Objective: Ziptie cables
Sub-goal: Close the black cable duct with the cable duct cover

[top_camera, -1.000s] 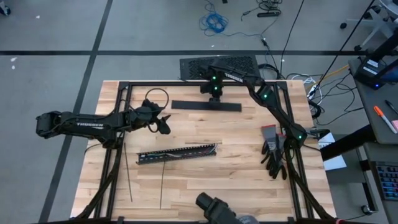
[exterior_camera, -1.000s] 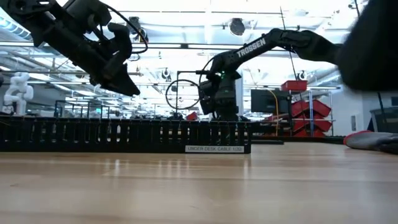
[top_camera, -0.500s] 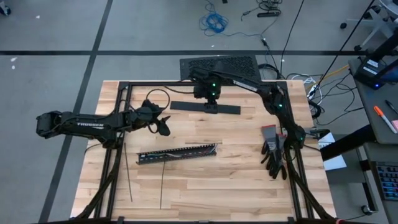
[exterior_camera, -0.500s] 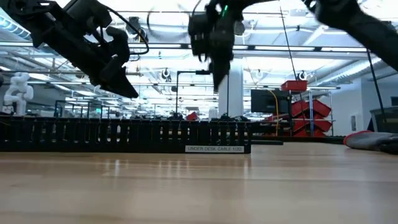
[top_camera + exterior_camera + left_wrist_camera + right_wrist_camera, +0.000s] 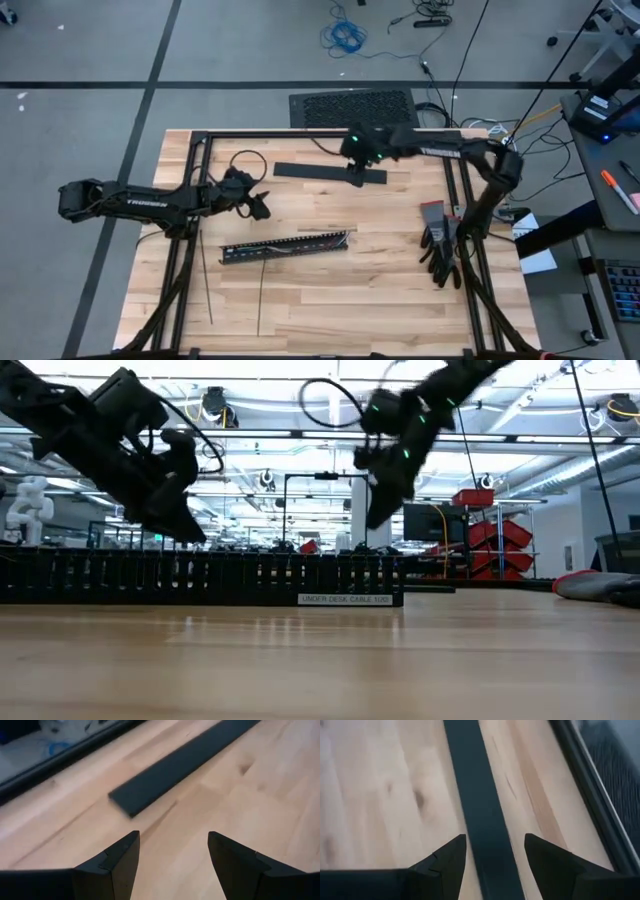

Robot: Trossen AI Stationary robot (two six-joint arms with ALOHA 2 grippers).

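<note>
The cables (image 5: 325, 231) show as a thin pale bundle lying inside the black slotted duct (image 5: 285, 248). Two zipties (image 5: 206, 285) (image 5: 260, 298) lie flat on the wood near the front left. My left gripper (image 5: 262, 208) (image 5: 172, 855) hovers open over bare wood left of centre, fingers slanting down. My right gripper (image 5: 356, 178) (image 5: 495, 855) hangs open above the flat black bar (image 5: 479, 805), pointing steeply down, with nothing between its fingers.
The flat black bar (image 5: 330, 172) lies near the far middle. Dark gloves (image 5: 440, 250) lie at the right edge. A black grille-like mat (image 5: 350, 105) sits beyond the far edge. The black frame rails (image 5: 190, 230) run along both sides.
My right gripper has risen from low over the bar, tipped from nearly straight down to a steep slant, and shifted a little toward the table's right and near edge as its arm unfolded. My left gripper has sunk slightly toward the table. Nothing on the table has moved.
</note>
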